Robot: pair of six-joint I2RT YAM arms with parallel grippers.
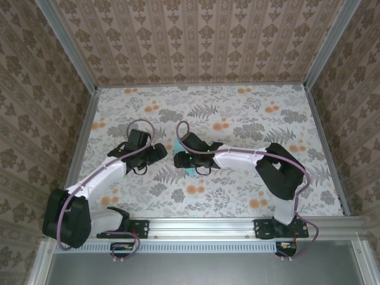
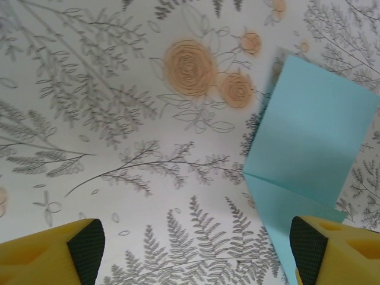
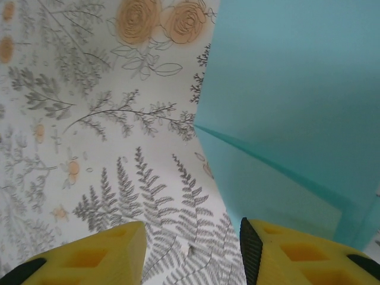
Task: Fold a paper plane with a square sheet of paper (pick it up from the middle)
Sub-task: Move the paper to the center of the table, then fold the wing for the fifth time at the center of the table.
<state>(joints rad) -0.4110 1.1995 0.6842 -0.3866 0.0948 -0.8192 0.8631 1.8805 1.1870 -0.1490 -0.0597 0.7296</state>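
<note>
lying creased: turquoise square sheet of paper (image 2: 312,130); left end effector (image 2: 196,244), right end effector (image 3: 193,244) parted, empty.

White arms (image 1: 237,158) w/ black joints, mauve cables (image 1: 141,121) — tool fingers (image 2: 35,258) yellow, pads (image 2: 87,244) black, prob. rubber.

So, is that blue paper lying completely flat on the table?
No, the square sheet of paper has a sharp crease across it, and one part angles up.
</note>
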